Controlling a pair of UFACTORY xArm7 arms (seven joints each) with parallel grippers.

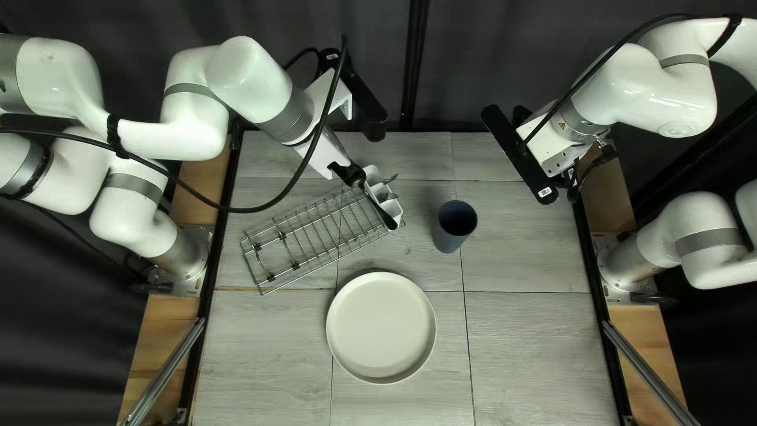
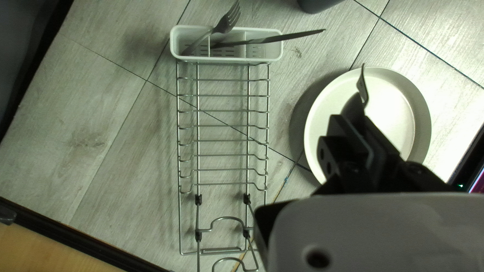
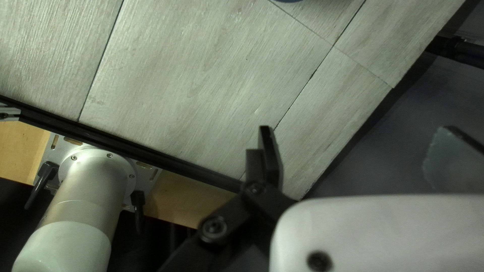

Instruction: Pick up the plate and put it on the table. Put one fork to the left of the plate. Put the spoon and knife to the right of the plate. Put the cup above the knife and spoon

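My left gripper point(image 1: 351, 173) is above the cutlery holder point(image 1: 393, 209), a dark utensil slanting from it. In the left wrist view my left gripper point(image 2: 351, 125) is shut on this utensil point(image 2: 362, 88), seemingly the spoon; its lower part is hidden. A fork point(image 2: 228, 19) and a knife point(image 2: 292, 37) lean in the white holder point(image 2: 176, 45). The cream plate point(image 1: 381, 327) lies flat, front-centre on the table. Upright behind it, toward the right, stands the dark blue cup point(image 1: 456, 224). Over the table's far right corner hangs my right gripper point(image 1: 578, 180); in its wrist view this gripper point(image 3: 355, 151) is open and empty.
A wire dish rack point(image 1: 303, 243) extends from the holder toward the table's left side. Dark rails border the wood-look table point(image 1: 528, 339) at both sides. A black cable point(image 1: 272, 201) loops beside my left arm.
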